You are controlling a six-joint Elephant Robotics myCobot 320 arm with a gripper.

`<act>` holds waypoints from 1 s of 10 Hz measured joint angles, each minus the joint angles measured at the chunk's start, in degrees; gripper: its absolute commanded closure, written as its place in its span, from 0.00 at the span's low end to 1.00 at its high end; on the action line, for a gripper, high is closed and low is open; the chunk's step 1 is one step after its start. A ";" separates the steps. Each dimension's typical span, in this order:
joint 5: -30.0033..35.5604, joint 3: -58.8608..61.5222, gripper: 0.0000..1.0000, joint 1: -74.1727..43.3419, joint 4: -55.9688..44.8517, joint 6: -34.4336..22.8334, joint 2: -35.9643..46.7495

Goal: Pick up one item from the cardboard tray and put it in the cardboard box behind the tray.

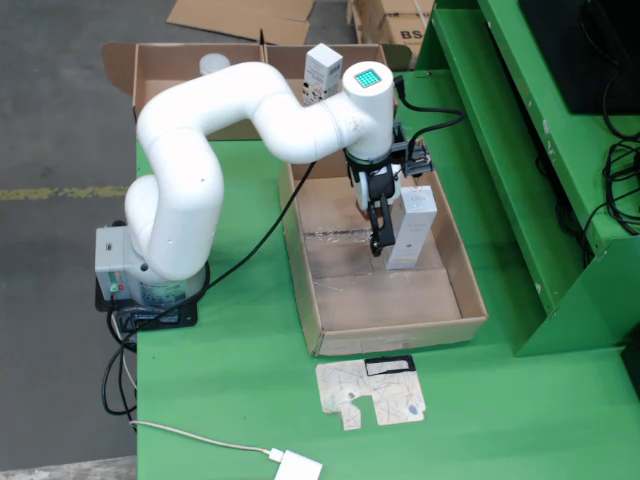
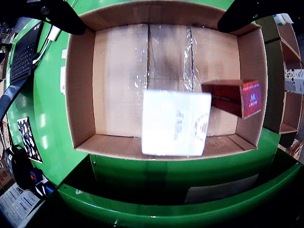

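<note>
Closest to our wrist view, a white box (image 2: 175, 123) stands upright in the cardboard tray (image 2: 80, 90), blurred. We see the tray's four walls ringing bare floor to its left. Beside it a red box (image 2: 232, 97) stands short of the right wall. From the fixed view, the green worktop (image 1: 230, 380) carries the tray, with open room in front. Behind sits the cardboard box (image 1: 165, 70), holding a small white carton (image 1: 322, 70). Our gripper (image 1: 378, 240) hangs beside the white box; we cannot tell how wide its fingers (image 1: 376, 243) stand.
</note>
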 measured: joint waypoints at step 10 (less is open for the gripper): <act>0.00 18.99 0.00 -0.18 0.00 0.00 -8.97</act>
